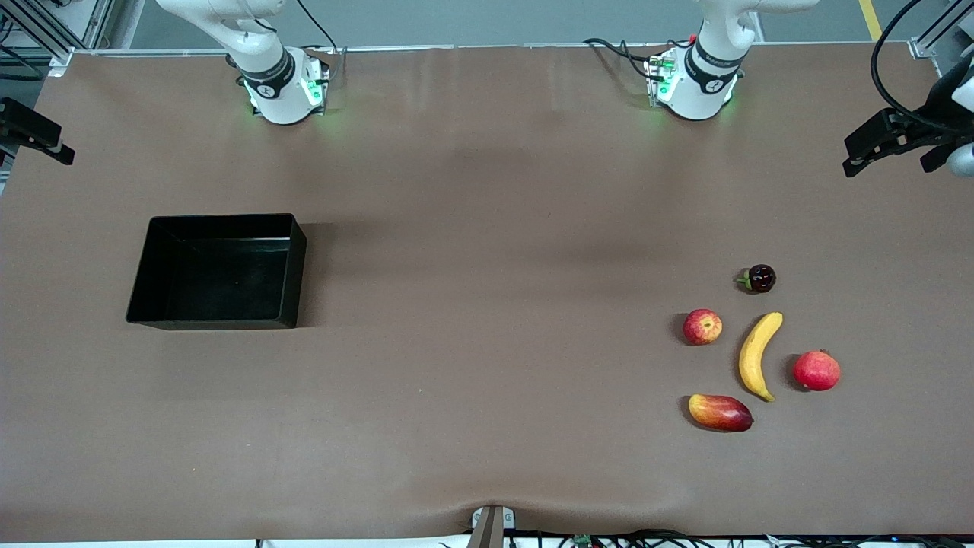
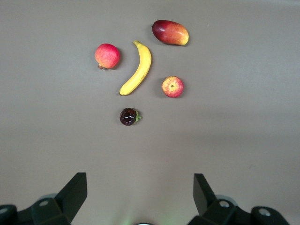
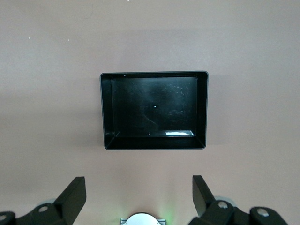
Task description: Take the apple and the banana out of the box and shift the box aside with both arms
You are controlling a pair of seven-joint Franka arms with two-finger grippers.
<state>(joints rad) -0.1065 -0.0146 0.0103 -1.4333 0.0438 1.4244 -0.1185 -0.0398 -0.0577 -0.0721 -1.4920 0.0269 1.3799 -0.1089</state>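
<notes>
On the table the box [image 1: 219, 271] sits empty; apple [image 1: 702, 327] at the banana's [image 1: 759, 355] nine o'clock — both grippers [image 2: 140, 194] [image 3: 139, 194] spread wide, half cut off.

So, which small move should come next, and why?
Probably lower the right tool, open above the box, toward its wall. The box is empty; the apple and banana already lie on the table at the left arm's end, under the open left tool.

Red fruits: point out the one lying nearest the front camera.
The mango, elongated and red-and-yellow, lies lowest in the front view. The apple and the rounder pinkish-red fruit both sit farther from that camera.
</notes>
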